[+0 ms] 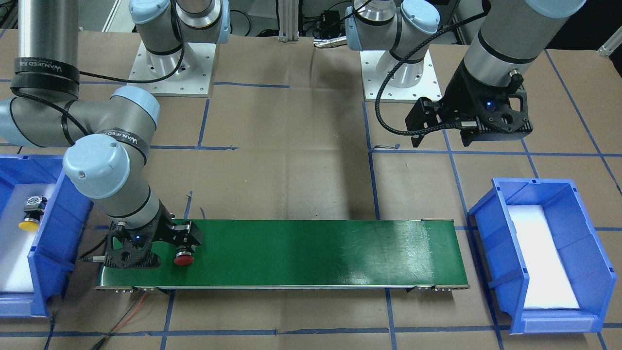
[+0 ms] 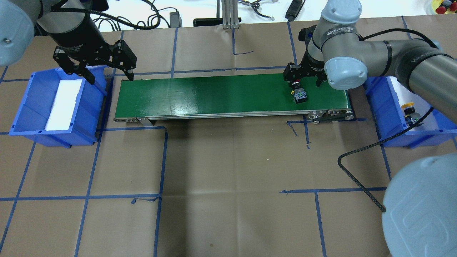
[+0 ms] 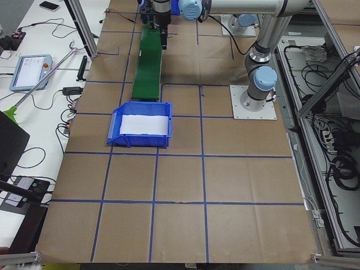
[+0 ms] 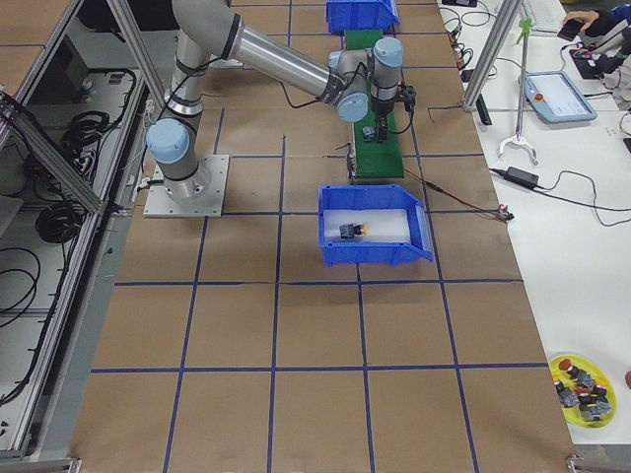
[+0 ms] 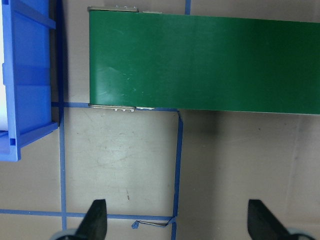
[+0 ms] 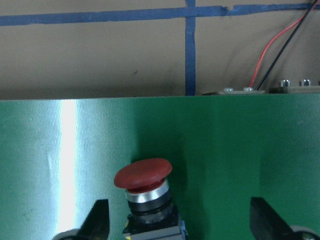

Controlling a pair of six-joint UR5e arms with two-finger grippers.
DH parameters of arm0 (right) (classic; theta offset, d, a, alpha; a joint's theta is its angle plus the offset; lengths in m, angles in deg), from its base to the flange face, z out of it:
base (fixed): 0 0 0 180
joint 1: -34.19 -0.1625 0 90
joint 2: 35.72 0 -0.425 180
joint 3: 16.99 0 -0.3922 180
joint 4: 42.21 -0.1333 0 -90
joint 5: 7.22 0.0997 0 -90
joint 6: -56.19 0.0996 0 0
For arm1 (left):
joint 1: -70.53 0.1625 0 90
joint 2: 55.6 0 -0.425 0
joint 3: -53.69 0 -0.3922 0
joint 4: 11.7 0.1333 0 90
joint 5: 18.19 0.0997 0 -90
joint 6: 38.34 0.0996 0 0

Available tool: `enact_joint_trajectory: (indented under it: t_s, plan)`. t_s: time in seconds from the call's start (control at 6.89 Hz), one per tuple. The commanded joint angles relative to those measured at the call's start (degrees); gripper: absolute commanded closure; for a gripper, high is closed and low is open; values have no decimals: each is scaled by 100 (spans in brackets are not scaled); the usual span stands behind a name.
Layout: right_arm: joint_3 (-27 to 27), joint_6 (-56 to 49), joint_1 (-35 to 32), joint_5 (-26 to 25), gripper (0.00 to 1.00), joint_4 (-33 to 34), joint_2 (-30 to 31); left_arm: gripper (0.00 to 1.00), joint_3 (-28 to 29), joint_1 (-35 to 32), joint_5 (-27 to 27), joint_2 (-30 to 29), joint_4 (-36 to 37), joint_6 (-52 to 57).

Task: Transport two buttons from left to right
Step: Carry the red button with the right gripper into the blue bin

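Note:
The red button (image 1: 183,259) lies on the green belt (image 1: 316,253) near its end on my right side. It also shows in the overhead view (image 2: 299,95) and the right wrist view (image 6: 143,175). My right gripper (image 2: 303,80) is low over it, open, with its fingers (image 6: 98,220) standing apart on either side of the button. The yellow button (image 2: 408,109) lies in the blue bin on my right (image 2: 392,137). My left gripper (image 2: 109,76) is open and empty, raised over the bare table near the belt's other end beside the blue bin on my left (image 2: 25,107).
The bin on my left holds only a white pad (image 2: 64,103). Red and black wires (image 1: 131,311) run from the belt's end near the red button. A yellow tray of spare parts (image 4: 582,389) sits far off at the table corner.

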Motion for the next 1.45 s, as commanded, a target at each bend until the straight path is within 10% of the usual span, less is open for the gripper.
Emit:
enact_joint_trajectory:
  t_s: [0.0, 0.29, 0.58, 1.31]
  plan:
    - [5, -44, 9, -68, 14, 1, -179, 0, 1, 0, 0, -6, 1, 0]
    - [-4, -106, 18, -112, 41, -95, -189, 0, 1, 0, -9, -6, 1, -9]
    - [-48, -254, 44, -357, 90, -671, -110, 0, 1, 0, 0, -6, 10, -9]
    - [-1126, -1207, 1077, -393, 96, -2203, 751, 0, 1, 0, 0, 3, 10, 0]
